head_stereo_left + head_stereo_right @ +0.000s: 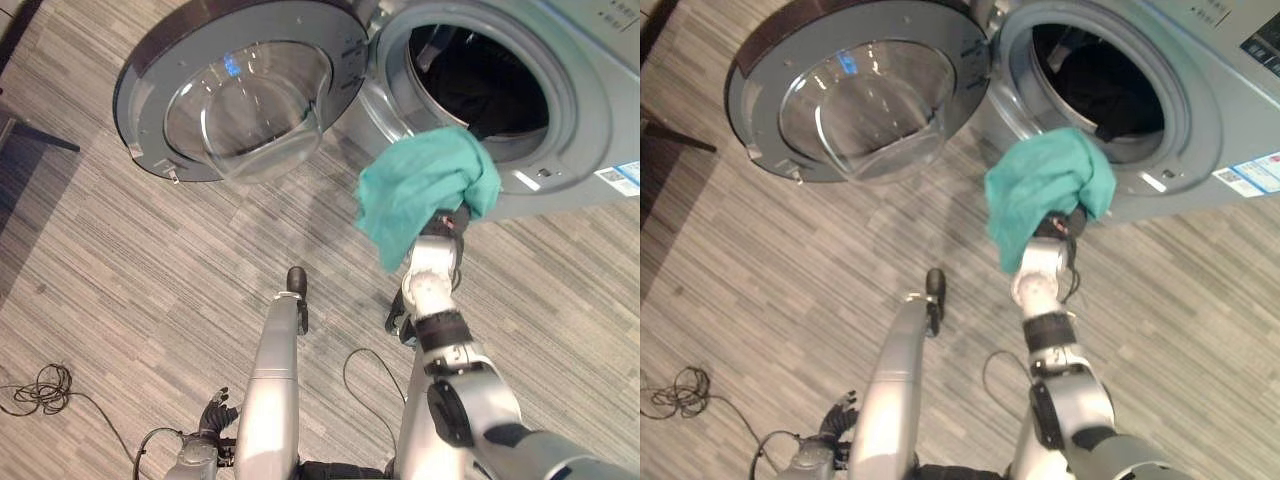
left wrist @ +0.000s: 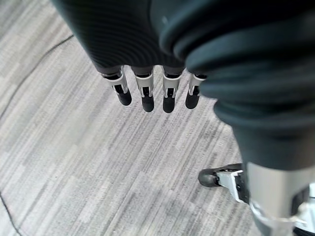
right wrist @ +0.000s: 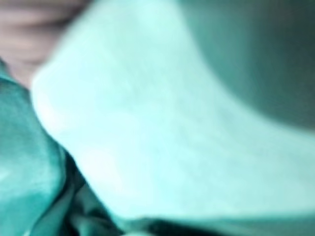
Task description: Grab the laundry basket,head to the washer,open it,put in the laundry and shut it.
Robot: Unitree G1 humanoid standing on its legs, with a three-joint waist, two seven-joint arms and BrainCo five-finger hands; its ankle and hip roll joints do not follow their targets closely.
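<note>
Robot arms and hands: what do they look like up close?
Both arms are smooth silver-grey tubes with dark joints. The left hand has silver fingers with dark rounded tips under a dark ribbed cover. The right hand shows a dark wrist cover above a pale silver forearm.

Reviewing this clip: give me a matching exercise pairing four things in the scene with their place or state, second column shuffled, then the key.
Column one:
1. washer door
2. teal cloth
3. left robot hand
4. dark laundry

Column two:
A. inside the drum
B. fingers straight, holding nothing, above the floor
C. swung wide open
D. draped over the right robot hand at the washer's opening

Pairs: 1-C, 2-D, 3-B, 4-A
</note>
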